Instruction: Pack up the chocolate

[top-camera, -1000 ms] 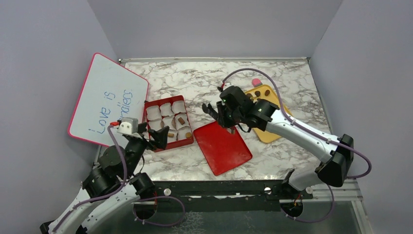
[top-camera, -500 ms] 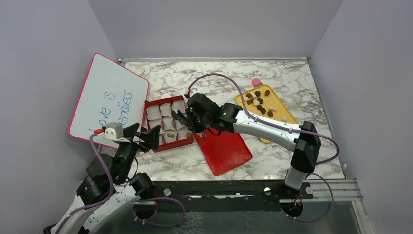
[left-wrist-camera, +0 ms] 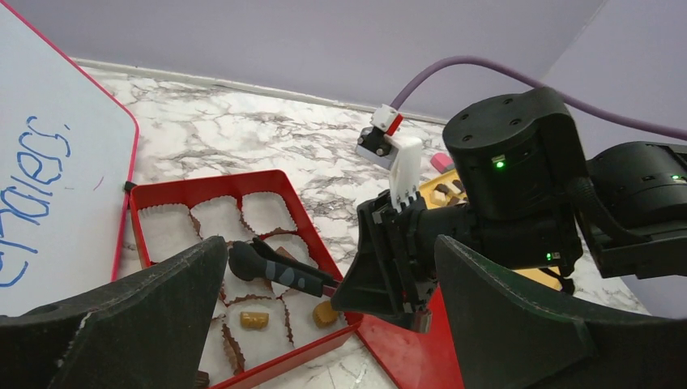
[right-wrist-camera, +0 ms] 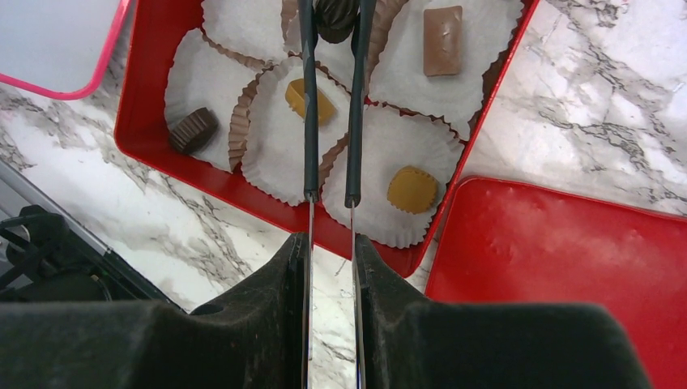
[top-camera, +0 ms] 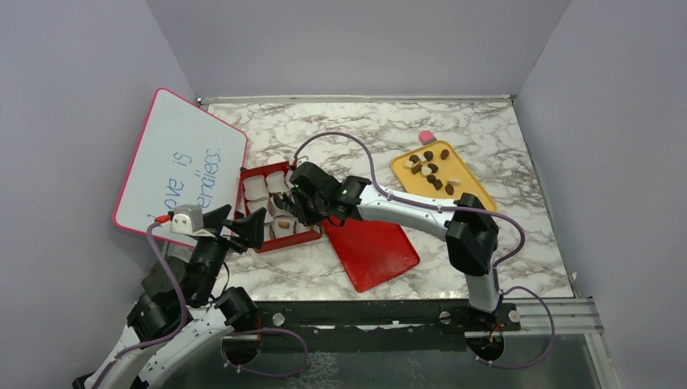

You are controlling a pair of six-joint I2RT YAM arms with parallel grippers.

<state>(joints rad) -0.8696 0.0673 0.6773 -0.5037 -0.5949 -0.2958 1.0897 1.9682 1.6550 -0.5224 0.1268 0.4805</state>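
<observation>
Over the open red rectangular box [right-wrist-camera: 142, 134] at the left of the marble table [top-camera: 486, 138], the right gripper [right-wrist-camera: 330, 247] is clamped on thin black-sleeved metal tweezers [right-wrist-camera: 309, 121]. The tweezer tips pinch a dark round chocolate [right-wrist-camera: 336, 14] above the white fluted paper cups [right-wrist-camera: 369, 138] lining the box. Four other chocolate pieces [right-wrist-camera: 411, 189] sit in cups nearby, and many lie on a flat yellow tray [top-camera: 450, 166] at the far right. A flat red lid [top-camera: 377, 251] lies just beside the box. The left gripper [top-camera: 241, 220] hangs near the box's front-left corner, jaws spread wide and holding nothing.
</observation>
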